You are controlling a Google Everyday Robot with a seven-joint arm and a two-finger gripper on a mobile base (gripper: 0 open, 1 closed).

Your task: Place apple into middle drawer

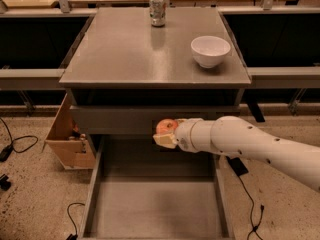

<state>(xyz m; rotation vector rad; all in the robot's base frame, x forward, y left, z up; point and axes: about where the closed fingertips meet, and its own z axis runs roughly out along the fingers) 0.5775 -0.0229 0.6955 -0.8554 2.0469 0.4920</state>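
The apple [165, 127], small and red-orange, is held in my gripper [167, 133] at the end of the white arm coming in from the right. The gripper is shut on the apple and holds it in front of the cabinet, just below the closed top drawer front and above the back part of the open middle drawer [155, 209]. The drawer is a wide gray tray with low side walls, pulled out toward the camera, its floor bare.
On the cabinet top [115, 54] stand a white bowl [210, 50] at the right and a soda can [157, 9] at the back. A cardboard box [67, 136] sits on the floor left of the cabinet. Cables lie on the floor both sides.
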